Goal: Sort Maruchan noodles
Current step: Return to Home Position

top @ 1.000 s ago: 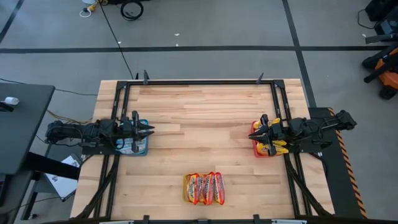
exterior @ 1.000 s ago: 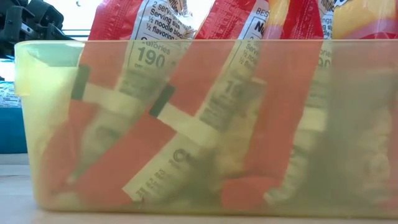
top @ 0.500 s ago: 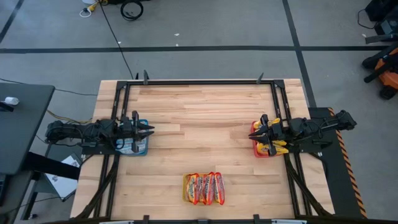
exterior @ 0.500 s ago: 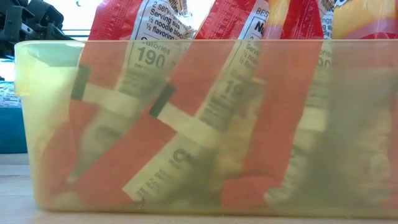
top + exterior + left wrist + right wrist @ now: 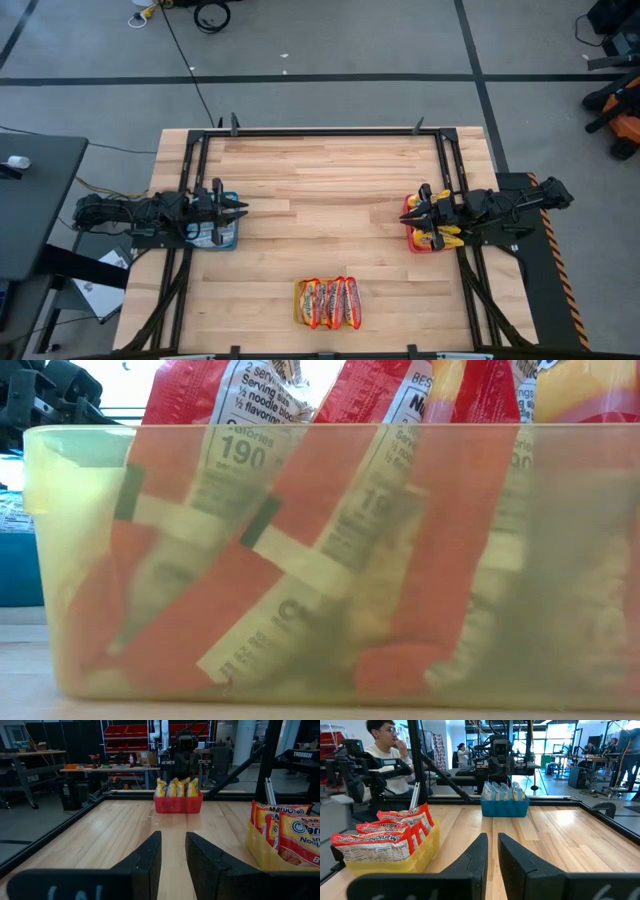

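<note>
Now the wooden surface (image 5: pixel 320 170) carries three bins of noodle packets (image 5: pixel 327 303). A blue bin (image 5: pixel 226 243) sits partly under the left pincer (image 5: pixel 242 210). A red bin (image 5: pixel 411 245) sits partly under the right pincer (image 5: pixel 405 214). A yellow bin (image 5: pixel 297 292) lies between both pincers, well apart. Each pincer stands narrowly parted, holding nothing.

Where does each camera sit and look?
High view: overhead, straight down on the table; left arm, right arm show.
Low view: table height, against the yellow bin, which blocks nearly everything.
Left wrist view: on that arm, facing the red bin; left gripper shows.
Right wrist view: on that arm, facing the blue bin; right gripper shows.
Both wrist views show the yellow bin.
</note>
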